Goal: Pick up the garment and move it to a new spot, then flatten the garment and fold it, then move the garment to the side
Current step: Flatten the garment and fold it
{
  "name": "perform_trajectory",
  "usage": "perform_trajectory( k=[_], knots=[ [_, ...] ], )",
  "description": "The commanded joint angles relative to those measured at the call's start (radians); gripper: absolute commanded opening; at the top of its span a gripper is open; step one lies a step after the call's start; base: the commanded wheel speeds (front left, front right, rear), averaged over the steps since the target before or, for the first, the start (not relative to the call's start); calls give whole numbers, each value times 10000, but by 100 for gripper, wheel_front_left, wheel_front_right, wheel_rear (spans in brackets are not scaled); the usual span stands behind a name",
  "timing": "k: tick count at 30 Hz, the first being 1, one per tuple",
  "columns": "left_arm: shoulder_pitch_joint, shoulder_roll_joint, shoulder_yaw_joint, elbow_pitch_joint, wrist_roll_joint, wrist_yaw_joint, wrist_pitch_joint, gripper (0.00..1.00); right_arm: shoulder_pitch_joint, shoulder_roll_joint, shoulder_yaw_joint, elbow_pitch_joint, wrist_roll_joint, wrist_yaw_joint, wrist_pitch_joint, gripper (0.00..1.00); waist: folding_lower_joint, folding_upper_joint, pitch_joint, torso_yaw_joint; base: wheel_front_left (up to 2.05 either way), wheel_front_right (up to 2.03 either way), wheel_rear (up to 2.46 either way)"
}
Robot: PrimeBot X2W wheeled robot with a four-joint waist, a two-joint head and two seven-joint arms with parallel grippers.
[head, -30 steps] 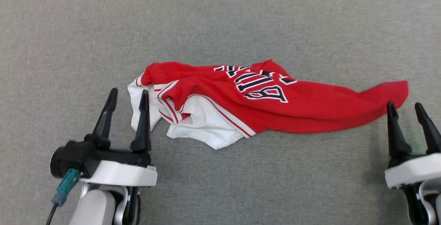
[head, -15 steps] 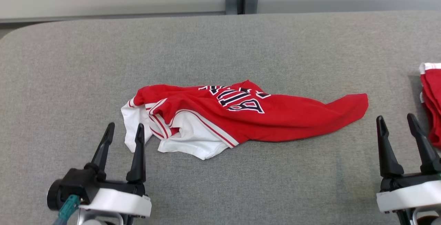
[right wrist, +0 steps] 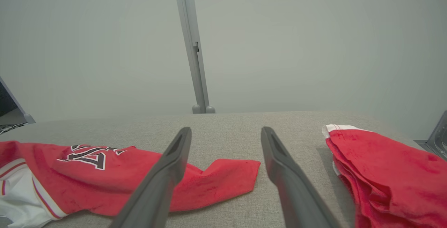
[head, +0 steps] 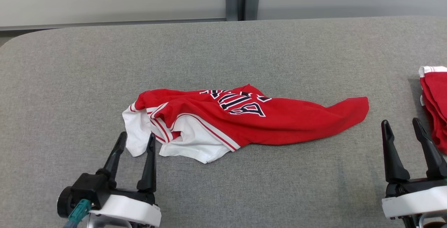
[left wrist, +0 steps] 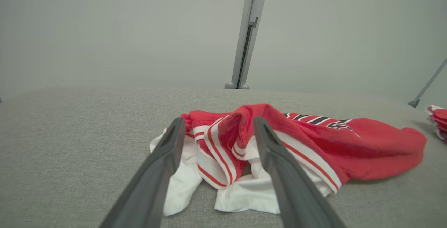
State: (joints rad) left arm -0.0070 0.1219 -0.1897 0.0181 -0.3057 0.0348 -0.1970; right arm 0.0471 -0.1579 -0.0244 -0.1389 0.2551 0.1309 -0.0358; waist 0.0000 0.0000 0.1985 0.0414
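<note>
**Q:** Where's the shirt (head: 251,123) at?

**A:** Crumpled on the table (head: 223,46). The white end is right in front of my left gripper (head: 137,136), the red tail just ahead-left of my right gripper (head: 400,122). Both are spread wide, holding nothing.

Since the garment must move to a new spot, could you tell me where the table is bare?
The table is bare from the crumpled garment to the far edge, and near, between the left gripper and right gripper. The right edge is crowded by a second red garment.
</note>
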Motion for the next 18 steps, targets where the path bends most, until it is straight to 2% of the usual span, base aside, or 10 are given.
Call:
perform_trajectory(
  k=[1, 9, 16, 17, 18],
  knots=[
    [-100, 42, -66, 55, -34, -80, 69, 100, 11, -4, -33, -33, 72, -4, 13, 100, 0, 0, 26, 10, 0, 0, 0],
    [-730, 30, -409, 1735, -590, -645, 1068, 100, -286, 56, 190, 142, 183, -4, 13, 100, 0, 0, 412, -225, 0, 0, 0],
    [-1438, -77, -490, 3391, -969, -1045, 935, 100, -392, 71, 115, 507, 299, -2, -109, 100, 0, 0, 693, -445, 0, 0, 0],
    [-1497, -75, -515, 3522, -981, -1059, 905, 81, -383, 84, 53, 559, 316, -2, -123, 100, 0, 0, 719, -448, 0, 0, 0],
    [-1554, -68, -531, 3653, -987, -1091, 846, 32, -378, 96, -14, 640, 321, -2, -113, 100, 0, 0, 745, -457, 0, 0, 0]
  ],
)
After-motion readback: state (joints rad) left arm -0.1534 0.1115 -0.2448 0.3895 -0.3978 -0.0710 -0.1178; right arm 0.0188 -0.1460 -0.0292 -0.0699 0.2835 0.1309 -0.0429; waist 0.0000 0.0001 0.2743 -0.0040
